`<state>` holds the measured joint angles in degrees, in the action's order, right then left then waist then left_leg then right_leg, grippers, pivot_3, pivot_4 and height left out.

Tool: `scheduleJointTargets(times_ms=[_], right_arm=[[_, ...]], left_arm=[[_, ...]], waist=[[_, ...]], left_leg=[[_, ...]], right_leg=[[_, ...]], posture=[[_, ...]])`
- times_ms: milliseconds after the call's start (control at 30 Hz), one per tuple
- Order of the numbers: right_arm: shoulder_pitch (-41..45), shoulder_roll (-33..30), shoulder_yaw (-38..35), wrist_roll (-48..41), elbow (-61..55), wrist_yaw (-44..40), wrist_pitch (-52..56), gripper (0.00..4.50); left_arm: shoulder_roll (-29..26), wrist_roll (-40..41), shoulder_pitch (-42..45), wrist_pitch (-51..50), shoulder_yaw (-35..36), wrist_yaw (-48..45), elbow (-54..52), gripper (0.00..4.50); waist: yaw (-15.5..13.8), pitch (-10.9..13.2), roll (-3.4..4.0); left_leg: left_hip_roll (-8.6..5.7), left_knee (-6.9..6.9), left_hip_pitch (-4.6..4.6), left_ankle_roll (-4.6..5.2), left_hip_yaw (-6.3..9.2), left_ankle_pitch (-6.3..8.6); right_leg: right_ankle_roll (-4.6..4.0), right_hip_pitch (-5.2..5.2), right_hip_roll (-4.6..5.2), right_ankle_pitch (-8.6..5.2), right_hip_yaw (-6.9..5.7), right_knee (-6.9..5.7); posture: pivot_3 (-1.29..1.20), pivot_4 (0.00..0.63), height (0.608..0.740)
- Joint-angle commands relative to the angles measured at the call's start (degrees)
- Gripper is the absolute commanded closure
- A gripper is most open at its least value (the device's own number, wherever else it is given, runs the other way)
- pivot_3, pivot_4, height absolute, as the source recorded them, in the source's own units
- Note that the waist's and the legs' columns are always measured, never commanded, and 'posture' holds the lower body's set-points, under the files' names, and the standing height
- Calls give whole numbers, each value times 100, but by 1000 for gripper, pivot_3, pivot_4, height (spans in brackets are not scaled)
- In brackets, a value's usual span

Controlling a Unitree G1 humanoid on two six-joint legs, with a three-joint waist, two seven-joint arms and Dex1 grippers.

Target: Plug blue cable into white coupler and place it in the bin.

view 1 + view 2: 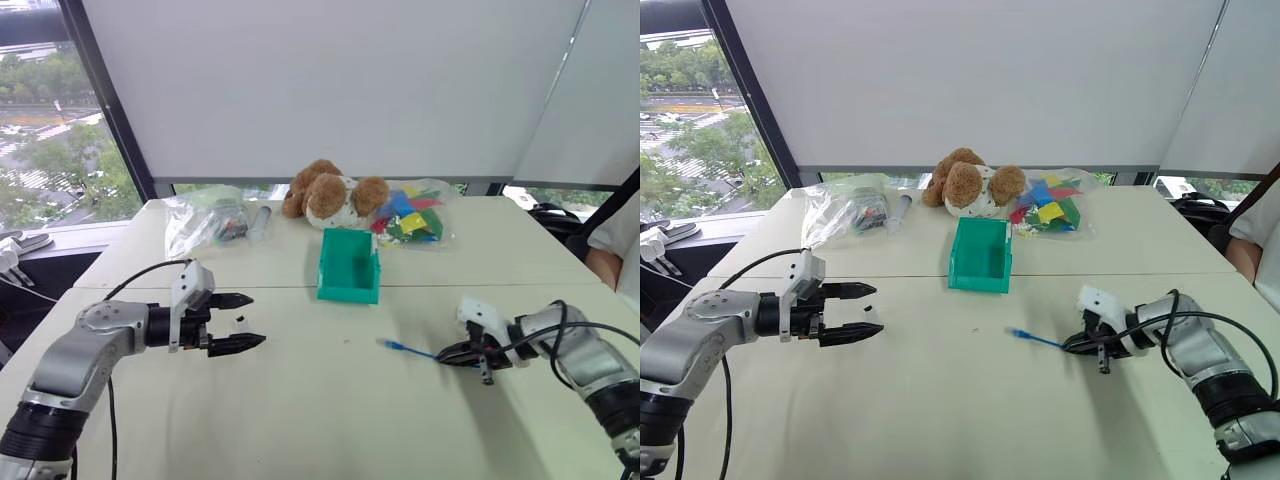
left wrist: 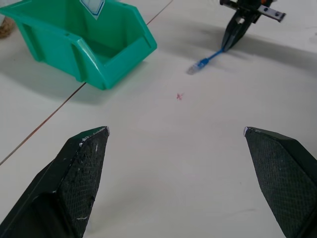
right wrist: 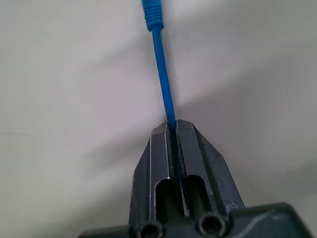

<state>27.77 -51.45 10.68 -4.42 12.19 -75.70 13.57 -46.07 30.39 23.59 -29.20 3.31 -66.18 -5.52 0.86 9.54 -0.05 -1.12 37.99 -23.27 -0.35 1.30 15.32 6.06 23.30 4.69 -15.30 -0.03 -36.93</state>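
Blue cable (image 3: 163, 84) pinched in closed right hand (image 1: 462, 353); left hand (image 1: 246, 321) open, empty. Coupling and binning outstanding.

Left gripper (image 1: 242, 322): fingers spread wide, roughly level. Right gripper (image 1: 447, 352): fingers pinched together, angled downward.

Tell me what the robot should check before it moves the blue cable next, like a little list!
1. Right gripper shut on the blue cable: ok.
2. Cable's plug end sticks out free past the fingers: ok.
3. Left gripper open, holding nothing: ok.
4. White coupler found: cannot tell; a small white bit sits between the left fingers, too small to make out.
5. Bin upright with room inside: ok.
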Motion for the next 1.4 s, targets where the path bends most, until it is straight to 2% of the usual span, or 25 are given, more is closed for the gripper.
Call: scheduleJointTargets(times_ms=[33, 233, 567, 767, 833, 900, 1000, 1033, 1100, 1400], right_arm=[[41, 144, 10, -277, -1008, -36, 427, 4435], [216, 588, 420, -275, -1569, 9, 912, 4435], [645, 1046, 1151, 410, -887, 259, 513, 4435], [717, 1139, 1234, 492, -935, 258, 505, 4435], [740, 1124, 1154, 465, -1029, 279, 566, 3894], [733, 1016, 1001, 361, -1230, 248, 683, 3116], [641, 790, 717, 189, -1623, 247, 889, 1575], [563, 688, 552, 52, -1842, 231, 1049, 940], [421, 529, 252, -236, -2222, 219, 1376, 83], [-231, 100, -721, -912, -3436, 767, 2401, 83]], left_arm=[[-27, -42, 165, 118, 36, -48, -15, 0], [49, -29, 190, 83, -59, -92, -79, 0], [132, -122, 84, 182, -256, -145, -214, 0], [210, -186, -20, 278, -386, -199, -246, 0], [207, -233, -23, 346, -456, -267, -217, 0], [235, -268, -1, 408, -536, -360, -166, 0], [307, -359, 56, 547, -696, -517, -57, 0], [348, -386, 83, 579, -798, -599, -16, 0], [451, -437, 124, 633, -987, -747, 62, 0], [1485, -1249, 649, 1664, -1883, -1048, 1644, 0]], waist=[[-10, 0, 0], [-30, 0, -1], [-21, 1, -2], [-16, 0, -2], [-16, 0, -2], [-17, 1, -2], [-32, 1, -1], [-37, 1, -1], [-56, 1, -1], [-124, 2, -4]], left_leg=[[0, 1, 0, -1, 1, 0], [-3, 5, -1, -3, 3, -1], [-3, 6, -2, -3, 3, -2], [-4, 6, -1, -3, 3, -2], [-3, 6, -1, -3, 3, -2], [-3, 6, -1, -3, 3, -2], [-3, 6, -3, -3, 3, -2], [-5, 6, -4, -3, 3, -2], [-5, 7, -6, -3, 5, -2], [-5, 10, -6, -3, 3, -2]], right_leg=[[0, 2, -1, 0, 0, -5], [0, 0, 1, -1, 0, -6], [0, 3, 0, -1, 0, -8], [0, 2, -1, -1, -1, -8], [0, 2, -2, -1, -1, -9], [0, 2, -1, -1, -1, -9], [-1, 5, -1, -1, 0, -9], [-1, 5, 0, -1, -1, -9], [-1, 4, 1, -1, -1, -7], [-1, 3, 0, -1, -1, -4]], posture=[[0, 150, 740], [0, 150, 740], [0, 150, 740], [0, 150, 740], [0, 150, 740], [0, 150, 740], [0, 150, 740], [0, 150, 740], [0, 150, 740], [0, 150, 740]])
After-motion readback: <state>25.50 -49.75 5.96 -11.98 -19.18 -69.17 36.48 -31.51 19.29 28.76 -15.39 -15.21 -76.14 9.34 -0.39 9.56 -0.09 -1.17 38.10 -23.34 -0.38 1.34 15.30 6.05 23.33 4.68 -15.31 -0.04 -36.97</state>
